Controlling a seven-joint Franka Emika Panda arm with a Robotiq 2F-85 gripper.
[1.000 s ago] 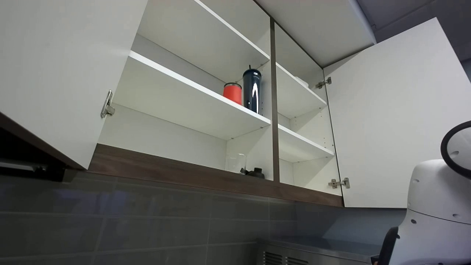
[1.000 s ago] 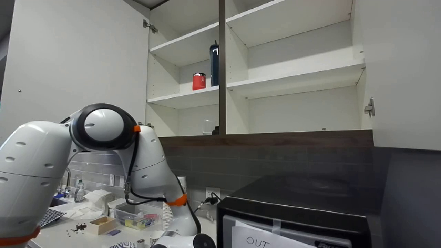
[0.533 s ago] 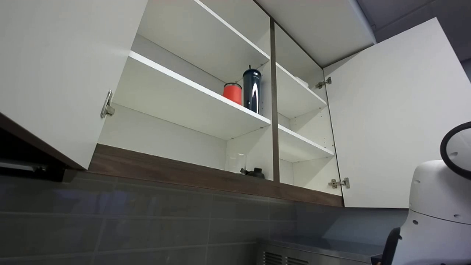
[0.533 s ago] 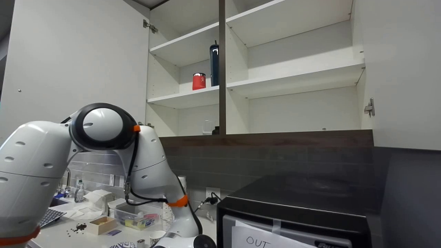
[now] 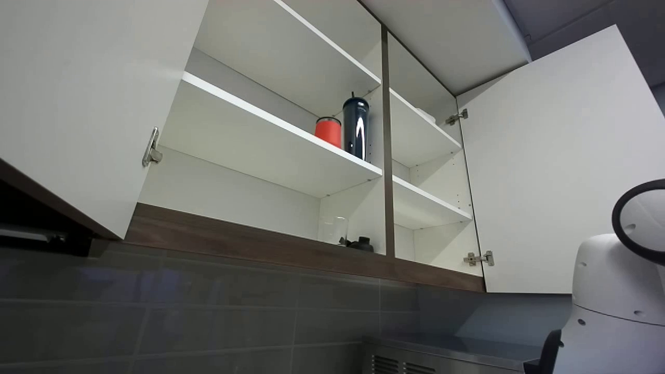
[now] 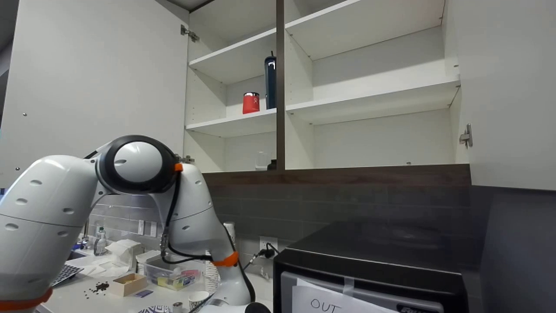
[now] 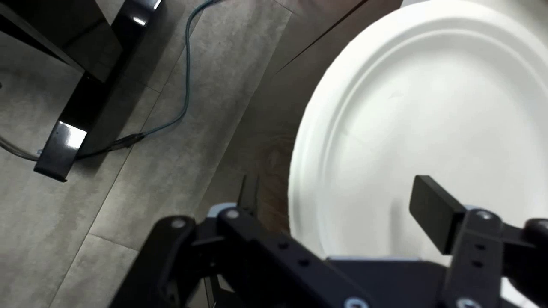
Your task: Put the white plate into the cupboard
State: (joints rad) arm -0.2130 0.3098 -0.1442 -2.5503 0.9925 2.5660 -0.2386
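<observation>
The white plate [image 7: 428, 128] fills the right of the wrist view, and its left rim lies between my fingers. My gripper [image 7: 340, 199] is open: the left finger is outside the rim, and the right finger is in front of the plate's face. Neither finger visibly grips it. Plate and gripper are out of sight in both exterior views. The cupboard shows in both exterior views [image 5: 260, 130] [image 6: 378, 102], with its doors standing open, white shelves and a brown bottom edge.
A red cup [image 5: 328, 132] and a dark bottle [image 5: 356, 127] stand on a middle shelf. A clear glass [image 5: 332, 230] and a small black item [image 5: 360, 244] are below. A black appliance [image 6: 369, 252] stands under the cupboard. A cluttered counter [image 6: 108, 300] is behind the arm.
The arm's elbow has dropped a little, shifting right in one exterior picture and left in the opposite one. The cupboard and the things in it have not moved.
</observation>
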